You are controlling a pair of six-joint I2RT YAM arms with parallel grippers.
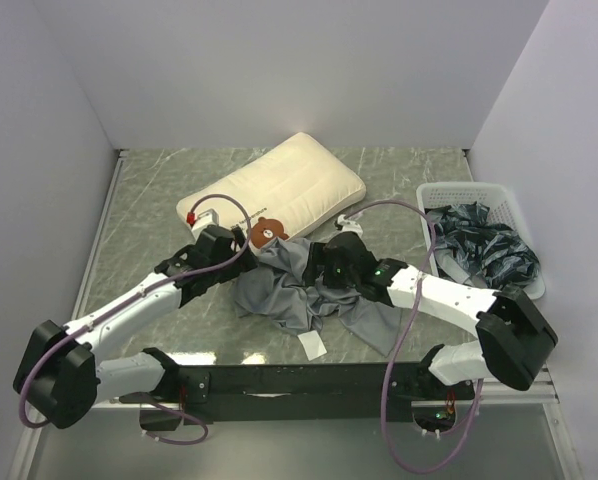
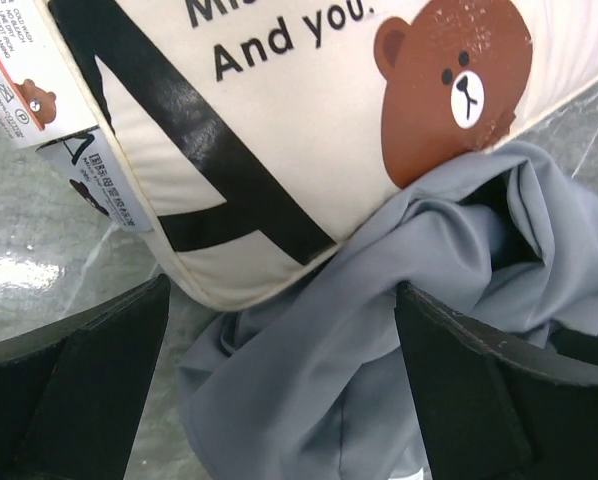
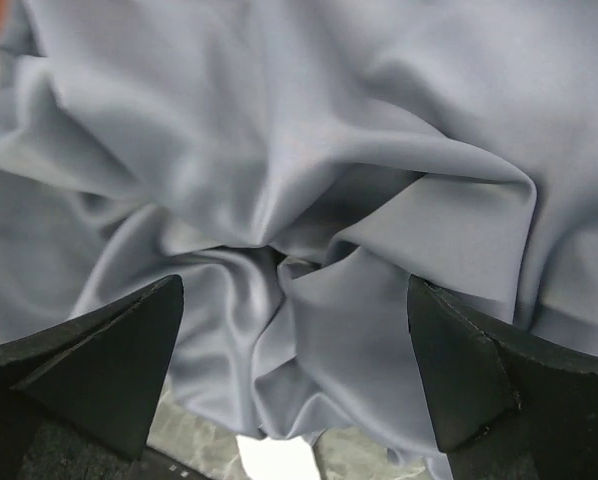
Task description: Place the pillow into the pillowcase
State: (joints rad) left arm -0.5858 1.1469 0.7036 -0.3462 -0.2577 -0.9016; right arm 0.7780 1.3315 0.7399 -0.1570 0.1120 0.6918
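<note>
Viewing from above, located the pillow [image 1: 279, 190] lying diagonally toward the far edge of the table [image 1: 159, 200], with bear end touching the crumpled pillowcase [image 1: 289, 290] nearer the near edge. Recorded left gripper [image 2: 279, 345] and right gripper [image 3: 294, 370] both spread wide over grey folds, clamping nothing.

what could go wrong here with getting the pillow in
The pillowcase is crumpled with no opening showing, so the right end effector may pinch both layers shut. The open left end effector straddles the pillow corner and the pillowcase, so closing could grab both together.
</note>
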